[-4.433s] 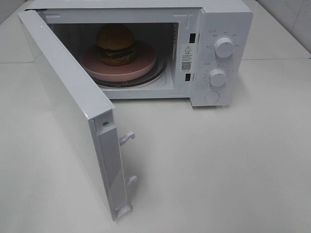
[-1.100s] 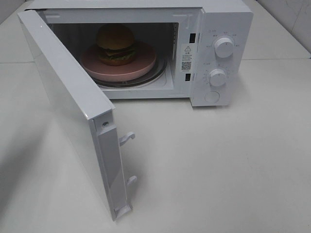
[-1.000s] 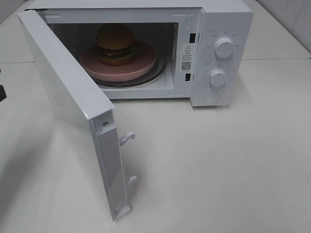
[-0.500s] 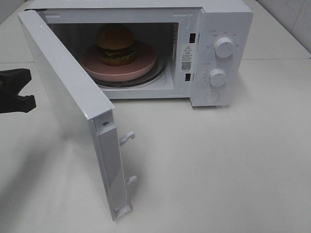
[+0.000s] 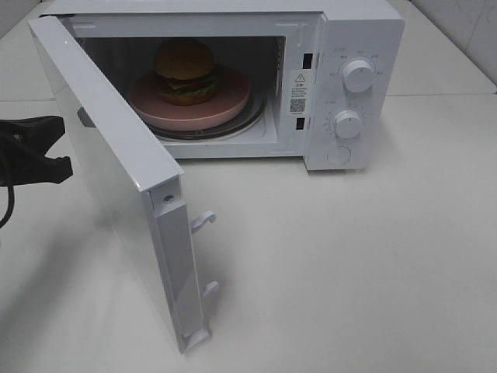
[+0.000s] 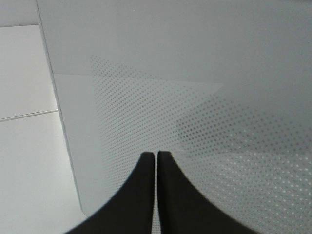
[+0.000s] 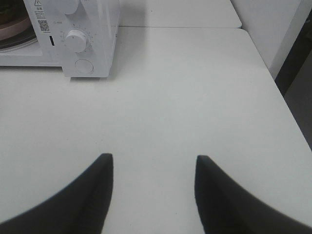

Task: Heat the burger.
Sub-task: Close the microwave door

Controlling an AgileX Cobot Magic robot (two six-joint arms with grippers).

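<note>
Step in hand, as we judge it: shutting the microwave (image 5: pixel 361 31) door (image 5: pixel 116 155). The food is already inside and the door stands wide open.

Left pincer (image 6: pixel 156 155) is clenched and empty, fingers pressed together. The door's dotted outer face is right ahead of its tips. We cannot tell if it touches.

Right pincer (image 7: pixel 153 157) is released, holding nothing, low over the bare table (image 7: pixel 195 87). The microwave's dials (image 7: pixel 76 41) are well ahead of it.

The next move calls for a steady push with the closed tips on the outer face, swinging the door round until its latch hooks (image 5: pixel 203 221) catch. Then a dial needs turning.

The burger (image 5: pixel 185 71) is beyond the door from the left pincer, in the oven cavity. It sits upright on the pink plate (image 5: pixel 225 105) and is narrower than it. It has a domed golden-brown bun, a dark patty and a green layer.
</note>
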